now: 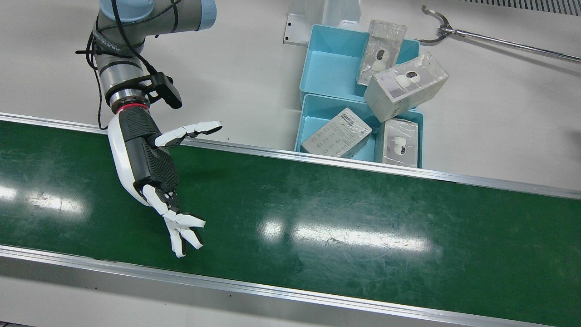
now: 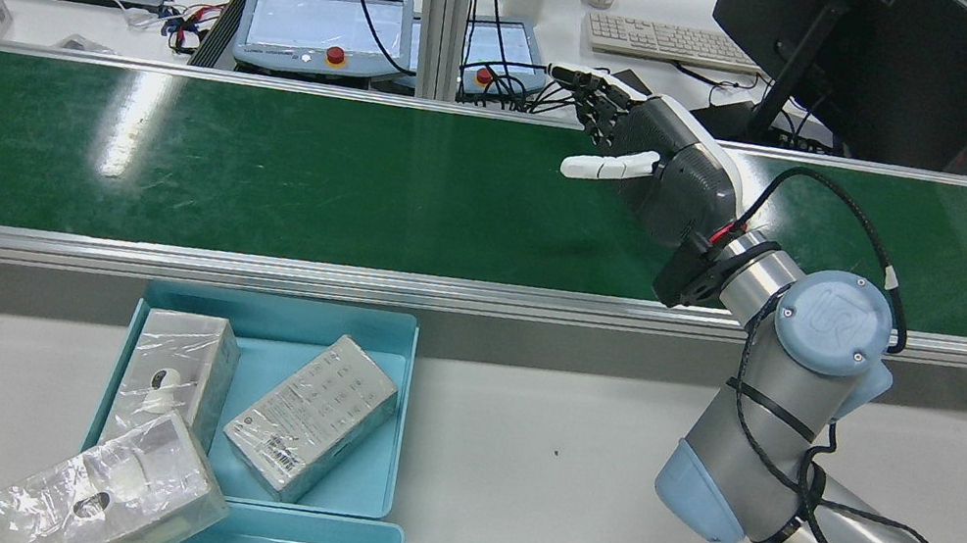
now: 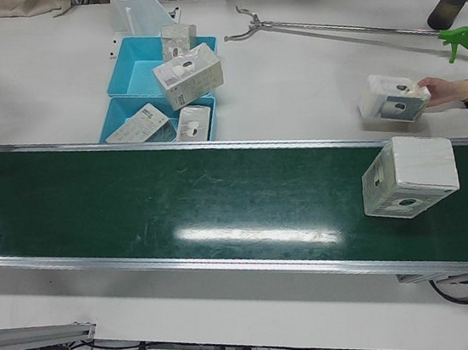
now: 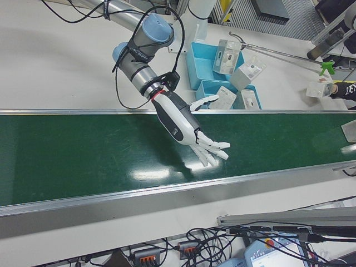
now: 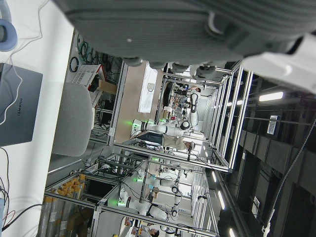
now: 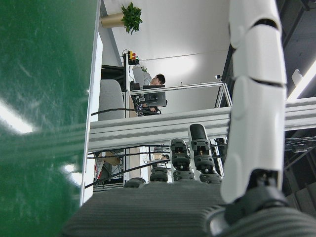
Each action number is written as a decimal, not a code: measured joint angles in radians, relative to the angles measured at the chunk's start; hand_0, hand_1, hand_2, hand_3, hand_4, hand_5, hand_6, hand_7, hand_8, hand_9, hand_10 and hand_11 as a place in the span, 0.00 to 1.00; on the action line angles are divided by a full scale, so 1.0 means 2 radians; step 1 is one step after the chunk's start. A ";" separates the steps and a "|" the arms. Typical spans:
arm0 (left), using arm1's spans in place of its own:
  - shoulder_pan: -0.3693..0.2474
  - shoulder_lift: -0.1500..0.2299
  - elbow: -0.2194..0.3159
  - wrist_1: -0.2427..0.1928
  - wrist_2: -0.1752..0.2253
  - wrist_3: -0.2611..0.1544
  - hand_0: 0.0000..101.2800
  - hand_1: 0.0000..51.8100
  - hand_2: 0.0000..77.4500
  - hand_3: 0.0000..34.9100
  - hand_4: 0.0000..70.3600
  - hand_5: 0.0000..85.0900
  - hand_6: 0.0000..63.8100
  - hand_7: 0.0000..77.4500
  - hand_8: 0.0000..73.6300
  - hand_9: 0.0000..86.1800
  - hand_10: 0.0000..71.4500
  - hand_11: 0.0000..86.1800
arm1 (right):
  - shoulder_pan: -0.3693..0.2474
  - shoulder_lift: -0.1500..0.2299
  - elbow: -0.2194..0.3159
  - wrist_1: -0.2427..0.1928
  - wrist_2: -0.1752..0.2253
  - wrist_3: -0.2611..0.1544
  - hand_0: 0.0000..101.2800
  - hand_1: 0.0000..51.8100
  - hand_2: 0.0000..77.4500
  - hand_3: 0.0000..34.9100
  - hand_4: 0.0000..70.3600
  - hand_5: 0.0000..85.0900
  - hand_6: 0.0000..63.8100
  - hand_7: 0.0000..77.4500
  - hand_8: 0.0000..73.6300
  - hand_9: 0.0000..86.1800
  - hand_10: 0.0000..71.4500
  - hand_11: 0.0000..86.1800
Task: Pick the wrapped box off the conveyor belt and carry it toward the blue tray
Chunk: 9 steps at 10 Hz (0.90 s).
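A wrapped white box (image 3: 409, 176) lies on the green conveyor belt (image 3: 177, 199) near its right end in the left-front view; only its corner (image 4: 350, 130) shows in the right-front view. My right hand (image 1: 152, 168) hovers open over the belt, fingers spread and holding nothing, far along the belt from that box. The same hand (image 2: 651, 167) also shows in the rear view. Two blue trays (image 1: 327, 68) sit beside the belt and hold several wrapped boxes (image 1: 405, 86). My left hand (image 5: 197, 29) shows only as a palm edge in its own view, with nothing in it.
At the table's edge a person's hand (image 3: 450, 90) holds another wrapped box (image 3: 394, 97). A long metal grabber tool (image 1: 454, 32) lies on the white table behind the trays. Beyond the belt stand teach pendants (image 2: 328, 25), a monitor (image 2: 859, 59) and a keyboard.
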<state>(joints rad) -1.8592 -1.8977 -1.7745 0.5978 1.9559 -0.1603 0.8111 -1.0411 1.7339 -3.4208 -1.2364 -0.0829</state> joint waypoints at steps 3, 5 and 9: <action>0.000 0.000 0.000 0.000 0.000 0.000 0.00 0.00 0.01 0.00 0.00 0.01 0.01 0.01 0.01 0.01 0.01 0.01 | -0.001 0.000 -0.001 0.000 0.000 0.001 0.47 0.28 0.15 0.00 0.18 0.24 0.08 0.06 0.01 0.05 0.00 0.01; 0.000 0.000 0.000 0.000 0.000 0.000 0.00 0.00 0.01 0.00 0.00 0.01 0.01 0.01 0.01 0.01 0.01 0.01 | -0.003 0.000 -0.008 0.001 0.001 0.000 0.47 0.26 0.13 0.00 0.18 0.25 0.09 0.06 0.01 0.05 0.00 0.01; 0.000 0.000 0.000 0.000 0.000 0.000 0.00 0.00 0.01 0.00 0.00 0.01 0.01 0.01 0.01 0.00 0.01 0.01 | -0.008 0.001 -0.017 0.001 0.002 0.000 0.47 0.26 0.13 0.00 0.18 0.26 0.09 0.06 0.03 0.05 0.00 0.01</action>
<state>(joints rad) -1.8592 -1.8977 -1.7745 0.5978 1.9559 -0.1603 0.7959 -1.0387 1.7008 -3.4178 -1.2325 -0.0831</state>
